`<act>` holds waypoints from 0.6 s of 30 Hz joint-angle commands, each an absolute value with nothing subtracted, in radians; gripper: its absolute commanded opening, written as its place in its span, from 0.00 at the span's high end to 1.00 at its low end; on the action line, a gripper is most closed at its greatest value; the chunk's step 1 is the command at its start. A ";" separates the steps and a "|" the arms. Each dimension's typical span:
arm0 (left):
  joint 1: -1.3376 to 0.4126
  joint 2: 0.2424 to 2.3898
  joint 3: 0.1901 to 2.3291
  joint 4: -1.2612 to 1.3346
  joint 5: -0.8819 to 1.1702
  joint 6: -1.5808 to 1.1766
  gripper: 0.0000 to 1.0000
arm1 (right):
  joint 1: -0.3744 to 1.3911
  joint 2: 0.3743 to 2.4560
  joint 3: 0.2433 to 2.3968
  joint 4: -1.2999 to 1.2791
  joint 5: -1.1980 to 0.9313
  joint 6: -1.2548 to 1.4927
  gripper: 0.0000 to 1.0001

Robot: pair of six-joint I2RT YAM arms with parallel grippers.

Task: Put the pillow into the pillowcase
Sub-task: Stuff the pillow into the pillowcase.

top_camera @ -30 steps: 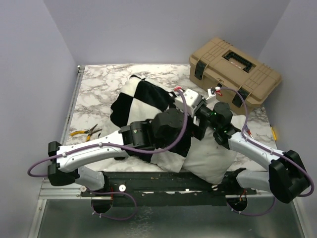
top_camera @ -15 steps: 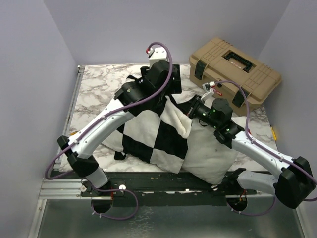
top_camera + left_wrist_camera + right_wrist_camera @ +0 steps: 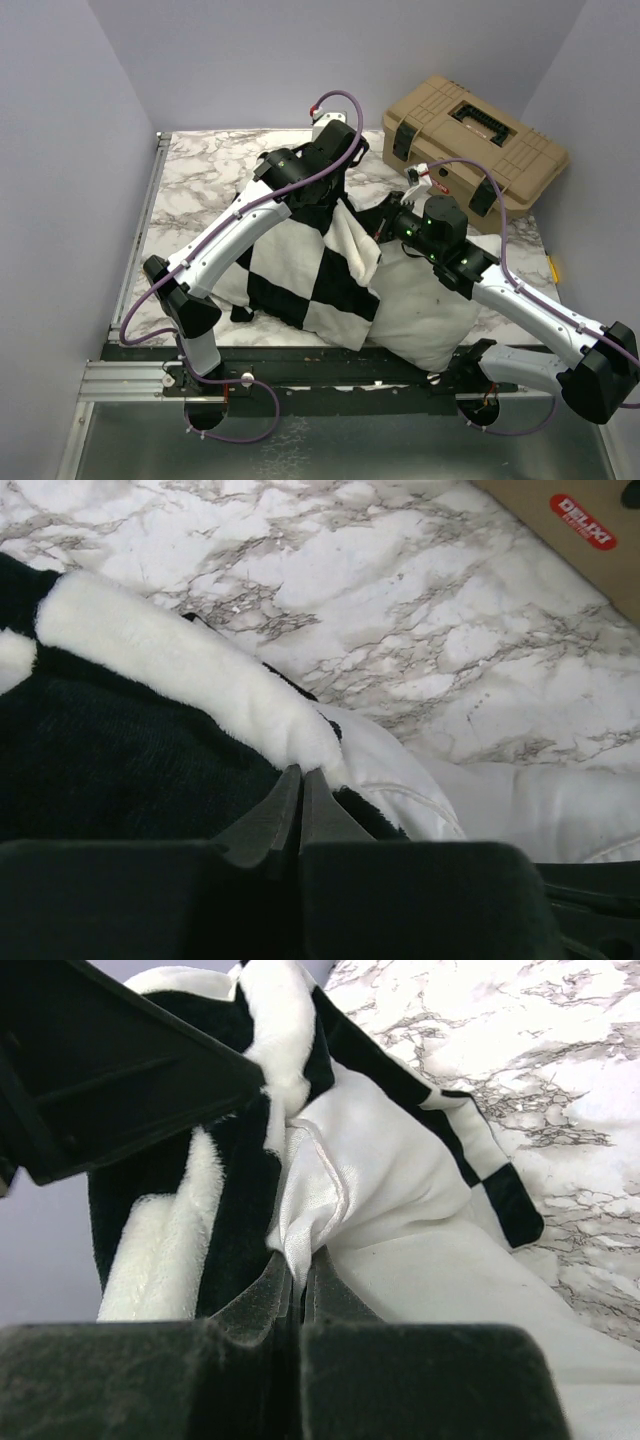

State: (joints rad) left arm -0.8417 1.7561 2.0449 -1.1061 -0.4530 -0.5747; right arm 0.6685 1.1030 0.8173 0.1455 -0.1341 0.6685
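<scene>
Your left gripper (image 3: 301,780) has its jaws pressed together at the fuzzy rim of the checkerboard pillowcase (image 3: 300,270); whether fabric is caught cannot be told. Your right gripper (image 3: 300,1265) pinches a corner of the white pillow (image 3: 425,310). The pillow lies on the marble bench (image 3: 200,190), seemingly mostly outside the case, so insertion looks barely begun. A tan toolbox (image 3: 470,145) carries a red label (image 3: 582,522), its white lettering reading "DELIXI".

Pillowcase (image 3: 310,270) lay mid-table (image 3: 200,180), overlapping the left part of 1 pillow (image 3: 425,310) by the near edge; 1 toolbox (image 3: 470,140) occupied the far right corner.
</scene>
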 commanded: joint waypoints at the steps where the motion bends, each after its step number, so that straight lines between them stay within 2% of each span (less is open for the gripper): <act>1: -0.857 1.725 2.116 -1.047 -0.369 -0.565 1.00 | 0.680 1.084 0.855 0.152 -0.139 0.667 1.00; 7: -0.968 1.688 2.123 -0.794 -0.154 -0.570 1.00 | 0.679 1.092 0.847 0.225 -0.172 0.740 1.00; 12: -1.094 1.743 2.199 -0.688 0.023 -0.652 1.00 | 0.679 1.079 0.841 0.256 -0.121 0.796 1.00; 18: -1.258 1.847 2.354 -0.638 0.068 -0.679 1.00 | 0.679 1.053 0.796 0.343 -0.025 0.870 1.00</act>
State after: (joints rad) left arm -1.1458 1.7741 2.2654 -0.7177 -0.1116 -0.6319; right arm 0.6685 1.0840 0.8089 0.2089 -0.0982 0.7948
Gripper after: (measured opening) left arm 0.002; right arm 0.020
